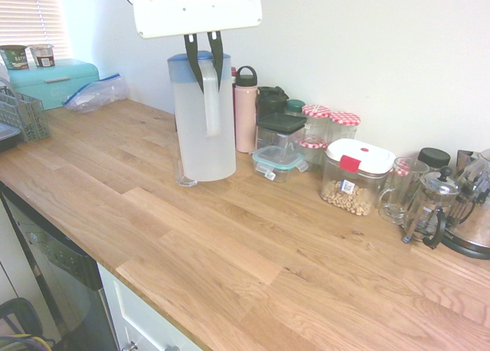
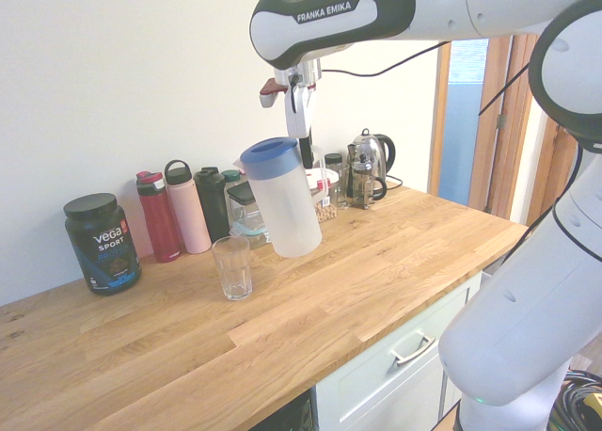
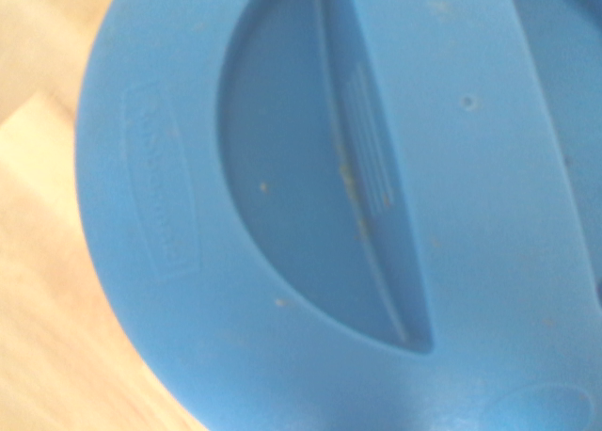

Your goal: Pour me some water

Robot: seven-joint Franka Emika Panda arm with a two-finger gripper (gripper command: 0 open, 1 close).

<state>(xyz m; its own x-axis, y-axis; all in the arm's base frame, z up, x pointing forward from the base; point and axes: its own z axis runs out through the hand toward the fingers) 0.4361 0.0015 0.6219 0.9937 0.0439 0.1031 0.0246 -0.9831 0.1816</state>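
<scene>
A tall frosted-white jug (image 1: 200,129) with a blue lid (image 3: 310,205) hangs just off the wooden counter (image 1: 230,251), tilted a little toward a clear drinking glass (image 2: 231,267). My gripper (image 1: 204,63) comes down from above and is shut on the top of the jug's handle (image 1: 211,98). In the second exterior view the jug (image 2: 284,205) leans with its lid toward the glass, and the gripper (image 2: 306,153) is behind it. The glass looks empty and is mostly hidden behind the jug in the first exterior view. The water inside does not show plainly through the frosted wall.
Along the wall stand a pink bottle (image 1: 246,109), lidded containers (image 1: 357,175), a glass mug (image 1: 402,188), a French press (image 1: 430,205) and a kettle (image 1: 475,213). A black Vega tub (image 2: 102,242) and a red bottle (image 2: 158,216) stand beyond the glass. A dish rack (image 1: 21,113) stands at the counter's far end.
</scene>
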